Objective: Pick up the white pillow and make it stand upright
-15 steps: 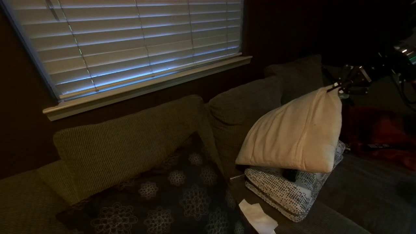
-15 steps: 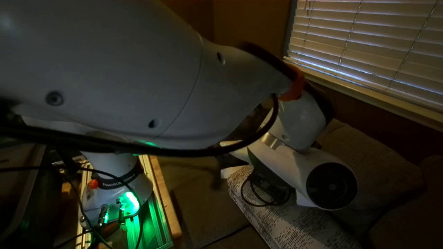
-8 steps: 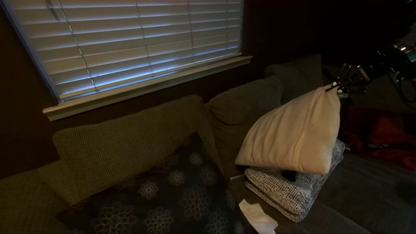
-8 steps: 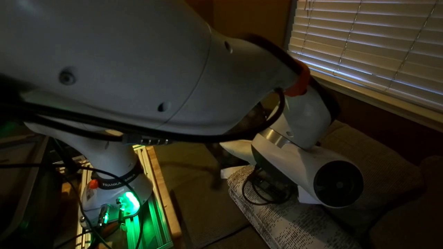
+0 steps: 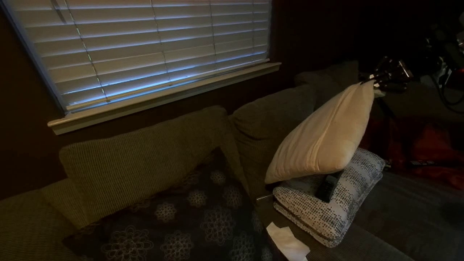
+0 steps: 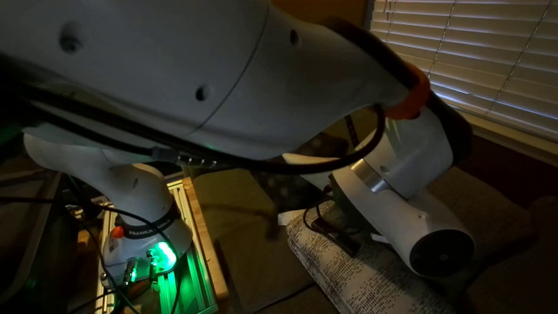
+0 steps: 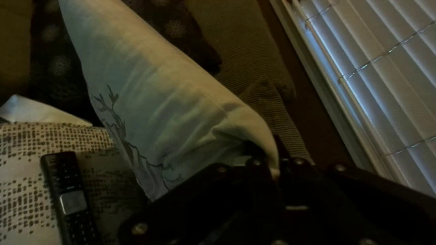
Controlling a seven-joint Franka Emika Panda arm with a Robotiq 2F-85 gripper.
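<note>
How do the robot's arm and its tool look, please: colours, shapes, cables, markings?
The arm is pale grey-white, smooth and rounded, with an orange band, a silver ring, a round black cap and a thick black cable. A dark base collar reads FRANKA, the next word partly hidden. The tool is black and jointed, with small silvery screws.

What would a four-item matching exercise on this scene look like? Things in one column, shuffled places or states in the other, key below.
Things
1. white pillow
2. remote control
3. dark throw pillow
4. window blinds

Places or states
A. lowered, bluish light showing through
B. lying on the dotted cushion or blanket
C. tilted, upper end held in the jaws
D. covered in pale flower outlines

Pairs: 1-C; 2-B; 3-D; 4-A
</note>
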